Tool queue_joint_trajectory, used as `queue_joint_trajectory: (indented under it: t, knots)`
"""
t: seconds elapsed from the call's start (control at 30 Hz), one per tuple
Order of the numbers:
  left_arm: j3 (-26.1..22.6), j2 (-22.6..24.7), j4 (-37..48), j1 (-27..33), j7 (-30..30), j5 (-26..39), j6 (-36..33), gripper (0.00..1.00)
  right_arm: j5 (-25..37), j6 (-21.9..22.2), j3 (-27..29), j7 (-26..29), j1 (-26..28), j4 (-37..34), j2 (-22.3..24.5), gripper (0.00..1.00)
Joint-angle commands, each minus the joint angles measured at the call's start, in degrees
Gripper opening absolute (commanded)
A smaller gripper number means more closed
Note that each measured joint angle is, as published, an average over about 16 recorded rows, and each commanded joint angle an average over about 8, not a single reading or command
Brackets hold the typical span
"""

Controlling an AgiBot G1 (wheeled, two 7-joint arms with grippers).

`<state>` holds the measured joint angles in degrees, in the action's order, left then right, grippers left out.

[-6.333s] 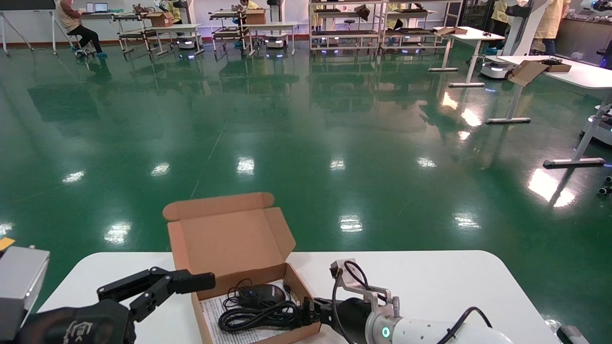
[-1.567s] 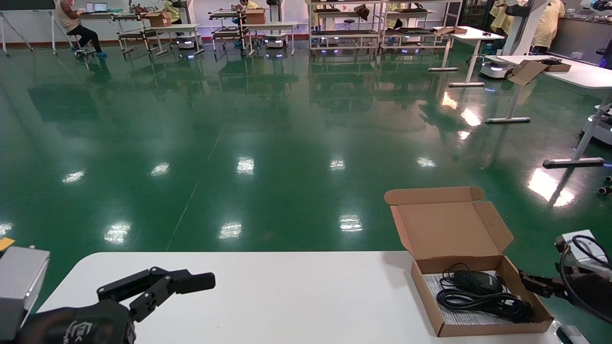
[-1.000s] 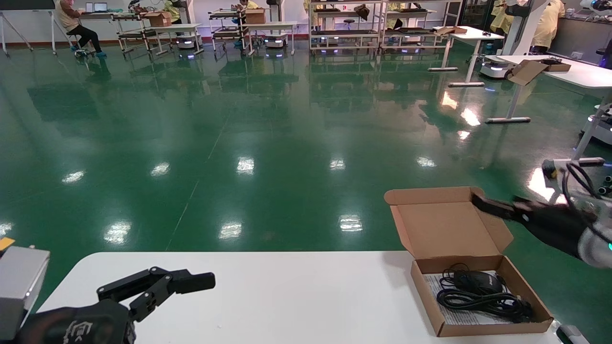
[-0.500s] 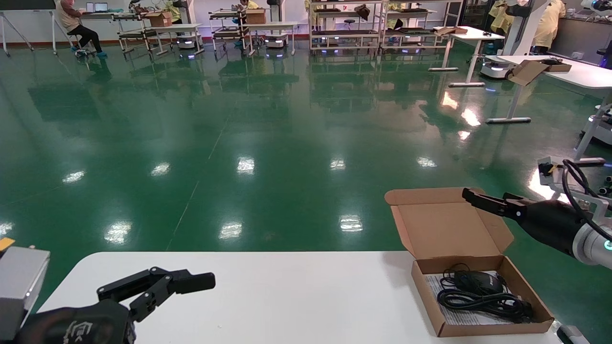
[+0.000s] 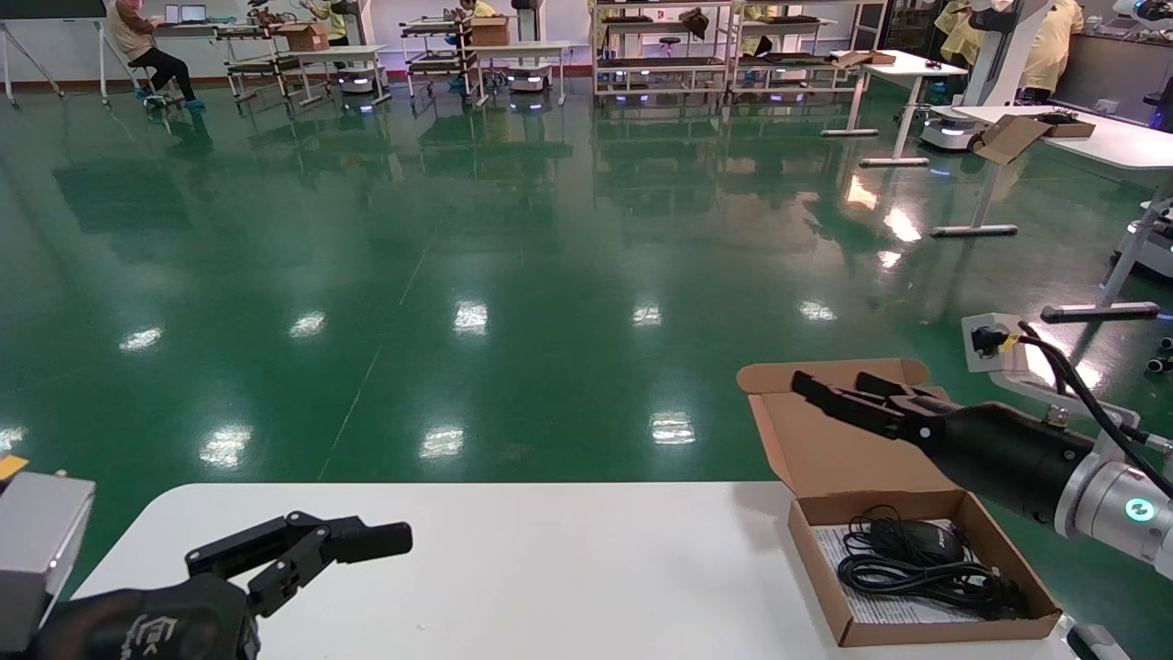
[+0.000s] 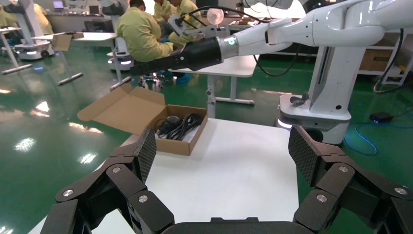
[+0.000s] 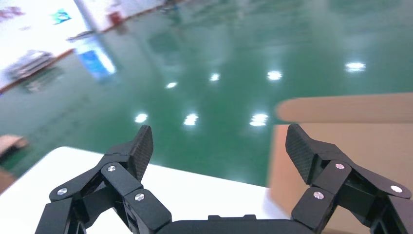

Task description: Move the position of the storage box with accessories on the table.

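The storage box [image 5: 916, 550] rests at the table's [image 5: 550, 568] right end, lid upright, the mouse [image 5: 912, 541] and its coiled cable lying on a leaflet [image 5: 880, 607] inside. The right gripper [image 5: 838, 396], jaws spread and holding nothing, passes before the raised lid, the box already moved. The left gripper [image 5: 367, 541], also spread and empty, sits parked at the table's left.

A shiny green floor [image 5: 513, 238] fills most of the room. At the far left a seated person [image 5: 147, 46] works at a desk. Metal racks [image 5: 660, 46] stand along the far wall. On the far right, white tables [image 5: 1081, 137] carry an open cardboard box [image 5: 1017, 136].
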<state>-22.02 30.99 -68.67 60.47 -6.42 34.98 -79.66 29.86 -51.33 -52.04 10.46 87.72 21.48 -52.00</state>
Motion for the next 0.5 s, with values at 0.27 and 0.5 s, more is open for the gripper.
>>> queue_joint_trajectory:
  t: [0.27, 0.5]
  knots:
    - [0.0, 0.0, 0.0, 0.0, 0.0, 0.0, 0.0, 1.00, 2.4, -7.0, 7.3, 0.1, -5.3, 10.5, 3.4, 1.00]
    - [0.0, 0.0, 0.0, 0.0, 0.0, 0.0, 0.0, 1.00, 4.3, -12.4, 13.0, 0.1, -9.4, 18.7, 6.1, 1.00]
